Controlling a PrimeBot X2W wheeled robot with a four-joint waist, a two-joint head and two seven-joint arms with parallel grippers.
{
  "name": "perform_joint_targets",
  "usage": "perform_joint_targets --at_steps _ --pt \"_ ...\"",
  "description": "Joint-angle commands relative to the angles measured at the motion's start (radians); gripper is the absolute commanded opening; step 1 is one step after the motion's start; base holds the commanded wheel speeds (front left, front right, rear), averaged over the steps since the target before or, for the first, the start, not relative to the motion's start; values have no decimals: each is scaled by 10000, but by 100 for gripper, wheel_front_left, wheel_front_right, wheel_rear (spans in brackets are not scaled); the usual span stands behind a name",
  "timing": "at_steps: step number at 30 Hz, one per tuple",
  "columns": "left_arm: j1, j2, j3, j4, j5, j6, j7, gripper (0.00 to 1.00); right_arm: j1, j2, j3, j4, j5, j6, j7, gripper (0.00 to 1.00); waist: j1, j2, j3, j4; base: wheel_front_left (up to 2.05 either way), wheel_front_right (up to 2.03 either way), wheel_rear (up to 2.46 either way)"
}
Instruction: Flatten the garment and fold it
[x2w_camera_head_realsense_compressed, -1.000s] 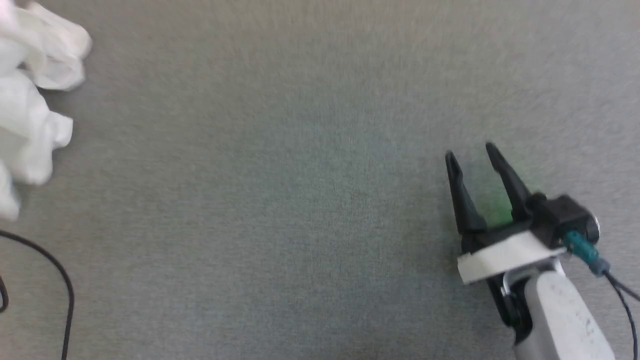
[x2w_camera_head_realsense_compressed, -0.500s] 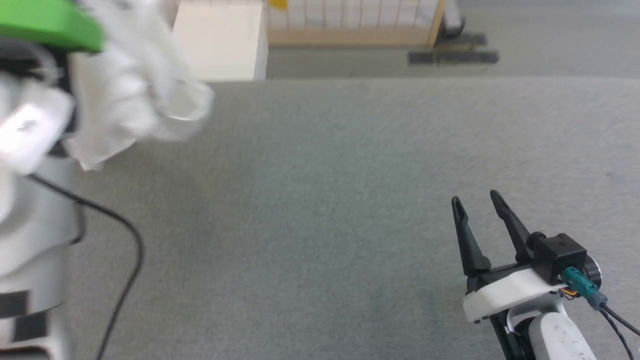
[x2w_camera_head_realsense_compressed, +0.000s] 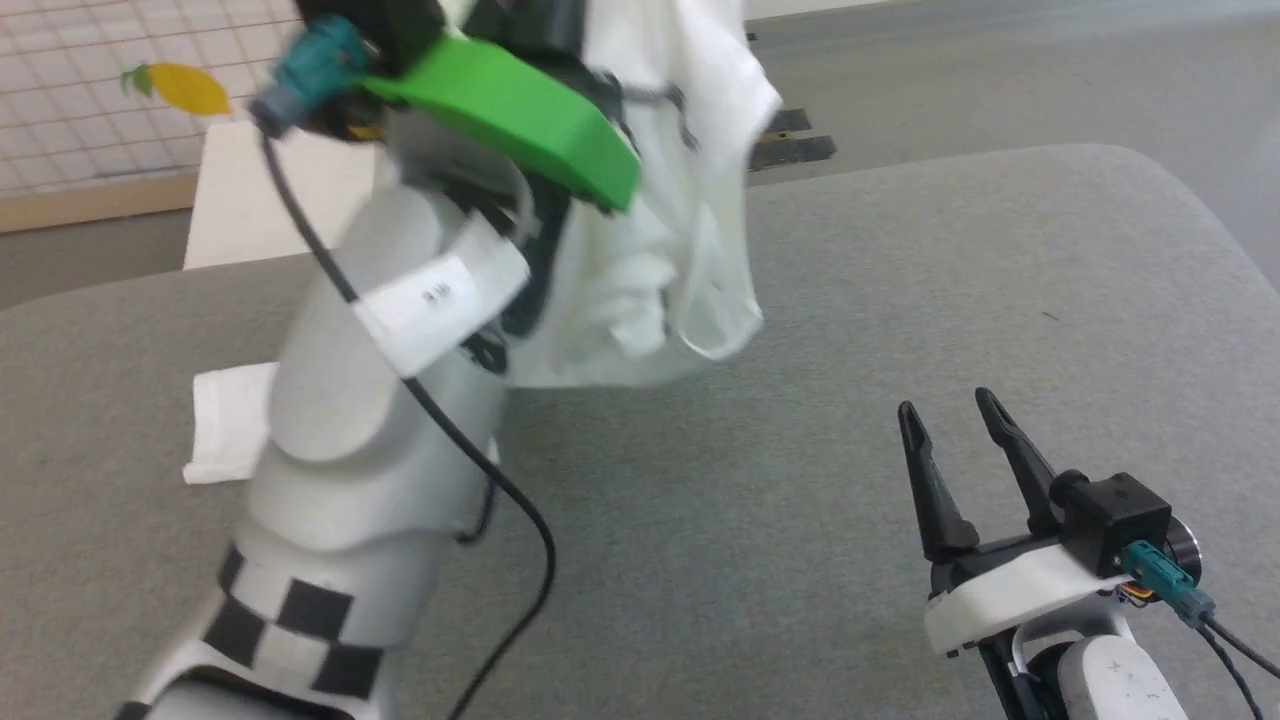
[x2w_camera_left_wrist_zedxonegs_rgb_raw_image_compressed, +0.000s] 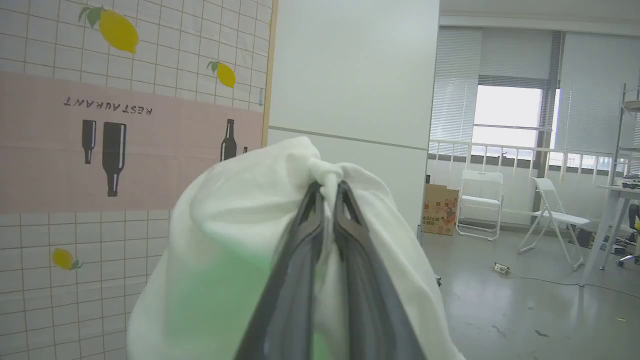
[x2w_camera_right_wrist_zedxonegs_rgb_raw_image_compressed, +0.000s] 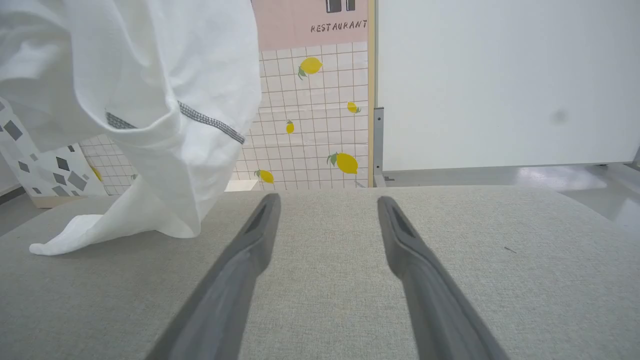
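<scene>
One white box (x2w_camera_head_realsense_compressed: 235, 200) — beyond hanging garment (x2w_camera_head_realsense_compressed: 690, 250).

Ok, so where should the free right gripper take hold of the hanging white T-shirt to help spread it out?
Probably the loose lower edge of the garment, approached from the robot's right. The left gripper pinches it bunched up high, so that edge dangles free nearest the open right gripper, over the grey surface.
</scene>
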Motion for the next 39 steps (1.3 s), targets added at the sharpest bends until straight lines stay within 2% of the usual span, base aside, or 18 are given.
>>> perform_joint_targets --at_steps 1,5,8,14,19,20,21,24,26,29,32,35,39 --pt "379 -71 -136 178 -317 -43 -71 0 69 13 44 -60 0 -17 39 100 1 -1 -3 -403 0 0 0" --pt "1320 -235 -970 1033 -1390 -50 284 0 43 14 191 -69 44 -17 74 100 1 -1 46 -729 0 0 0" --pt "2051 -251 -2017 1894 -2144 89 852 0 15 14 281 -60 61 -17 93 100 1 -1 102 -962 0 0 0" --pt "2772 -255 -3641 4320 -2326 722 2520 0 -84 14 448 -44 82 -17 110 100 1 -1 200 -1345 0 0 0" --pt "3012 -256 -4386 5621 -2673 827 4212 0 -54 14 424 -8 56 -17 106 100 1 -1 240 -1404 0 0 0" --pt "3020 -256 -4464 5725 -2716 829 4373 40 -45 14 412 -2 53 -17 108 100 1 -1 248 -1387 0 0 0" --pt "3005 -256 -4514 5769 -2762 829 4430 100 -35 14 396 0 51 -17 110 100 1 -1 255 -1355 0 0 0" --pt "2907 -257 -4299 5531 -2895 914 3707 100 -21 14 355 -33 59 -17 115 100 1 -1 281 -1204 0 0 0" --pt "2830 -257 -4052 5219 -2888 912 2769 100 -18 14 329 -64 53 -17 119 100 1 -1 263 -1080 0 0 0" --pt "2744 -149 -3508 4380 -2675 779 513 100 -14 14 252 -125 39 -17 128 100 1 -1 240 -888 0 0 0" --pt "2892 163 -3017 3639 -2342 933 -1380 100 2 14 135 -197 17 -17 143 100 1 -1 188 -698 0 0 0" --pt "3280 621 -2530 2777 -1868 1173 -1941 100 51 14 2 -267 -29 -17 172 100 1 -1 124 -506 0 0 0" --pt "4298 1157 -1457 1275 -996 1439 -2003 100 132 14 -143 -339 -104 -17 216 100 1 -1 9 -308 0 0 0"
